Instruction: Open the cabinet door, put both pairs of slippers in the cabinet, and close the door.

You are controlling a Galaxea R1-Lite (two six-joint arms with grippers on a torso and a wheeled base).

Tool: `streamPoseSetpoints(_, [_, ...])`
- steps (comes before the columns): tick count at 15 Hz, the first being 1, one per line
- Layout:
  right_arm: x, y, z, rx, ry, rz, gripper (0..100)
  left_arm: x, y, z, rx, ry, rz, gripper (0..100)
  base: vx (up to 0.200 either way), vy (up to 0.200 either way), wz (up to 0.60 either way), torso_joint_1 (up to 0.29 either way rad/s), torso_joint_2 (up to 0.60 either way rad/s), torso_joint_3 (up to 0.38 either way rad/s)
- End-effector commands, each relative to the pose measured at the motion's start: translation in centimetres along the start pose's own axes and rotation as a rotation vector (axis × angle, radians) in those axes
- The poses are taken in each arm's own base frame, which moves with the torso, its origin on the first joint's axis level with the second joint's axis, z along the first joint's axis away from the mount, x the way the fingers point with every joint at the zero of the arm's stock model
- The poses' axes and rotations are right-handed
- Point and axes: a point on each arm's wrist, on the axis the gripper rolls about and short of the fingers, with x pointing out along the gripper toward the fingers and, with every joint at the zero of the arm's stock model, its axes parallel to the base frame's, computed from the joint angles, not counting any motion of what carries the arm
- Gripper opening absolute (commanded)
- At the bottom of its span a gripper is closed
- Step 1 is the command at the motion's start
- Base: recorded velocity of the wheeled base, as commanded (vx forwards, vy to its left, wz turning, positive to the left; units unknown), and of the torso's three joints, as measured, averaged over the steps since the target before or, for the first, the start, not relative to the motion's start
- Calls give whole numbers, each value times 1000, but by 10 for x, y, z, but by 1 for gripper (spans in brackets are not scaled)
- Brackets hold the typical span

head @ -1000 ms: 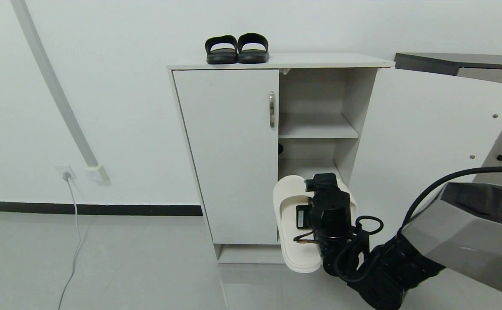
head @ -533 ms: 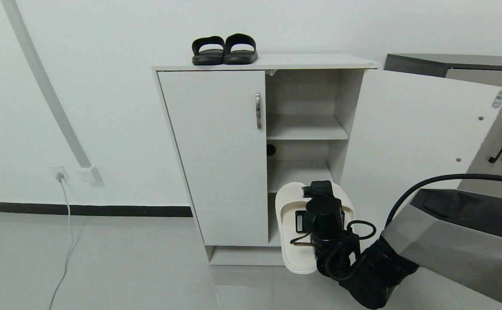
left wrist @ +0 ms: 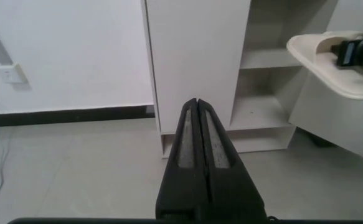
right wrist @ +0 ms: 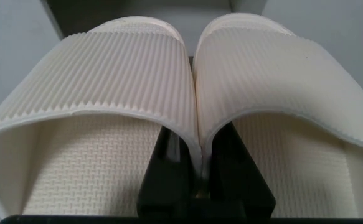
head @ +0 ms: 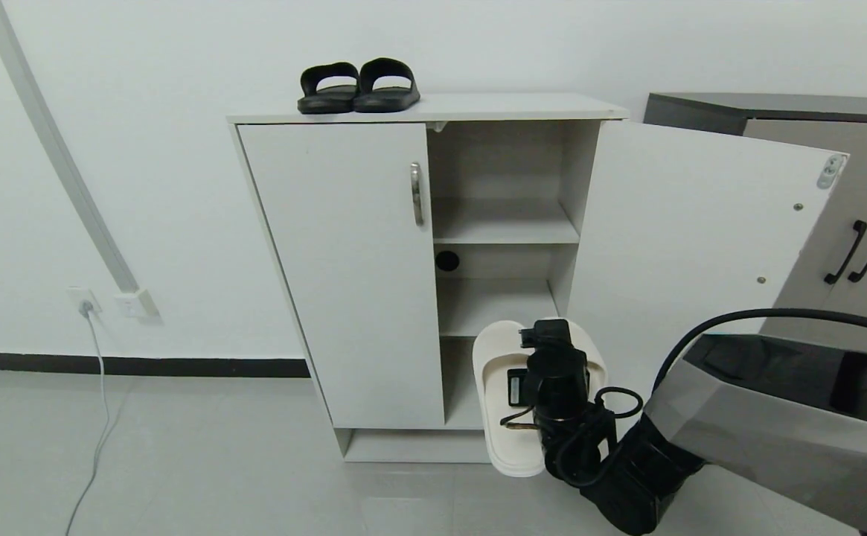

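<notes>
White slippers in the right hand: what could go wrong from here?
1. The right hand pinches only the adjoining strap edges of the white slippers; one could slip free.
2. The pair looks wide beside the cabinet opening; it might catch the closed left door or the lower shelf.

Your right arm (head: pixel 626 469) sits low on the right, forearm angled up and forward, with a cable (head: pixel 621 393) looped just beside the wrist (head: pixel 561 387). The right end effector (right wrist: pixel 200 168) points forward, jaws clamped on the two inner strap edges of the white slippers (right wrist: pixel 125 81), so both hang from that single grip. Your left end effector (left wrist: pixel 197 112) aims forward and a little downward, its fingers (left wrist: pixel 213 140) pressed flat against each other.
</notes>
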Motion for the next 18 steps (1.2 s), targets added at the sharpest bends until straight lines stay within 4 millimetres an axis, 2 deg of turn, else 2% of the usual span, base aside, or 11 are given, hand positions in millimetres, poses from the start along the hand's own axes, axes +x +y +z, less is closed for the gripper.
streamPoseSetpoints(1, [0,3,-5,-7,8,9,0,0,0,0,0,2,1,0,0,0,0,0,0,0])
streamPoseSetpoints(9, [3,4,-13,-19,20,10,0,0,0,0,0,2,1,0,0,0,0,0,0,0])
streamPoseSetpoints(14, [2,14,-7,0,-3,35,0,0,0,1,2,2,1,0,0,0,0,0,0,0])
streamPoseSetpoints(18, [4,15,-10,0,1,36,0,0,0,1,0,2,1,0,0,0,0,2,1,-156])
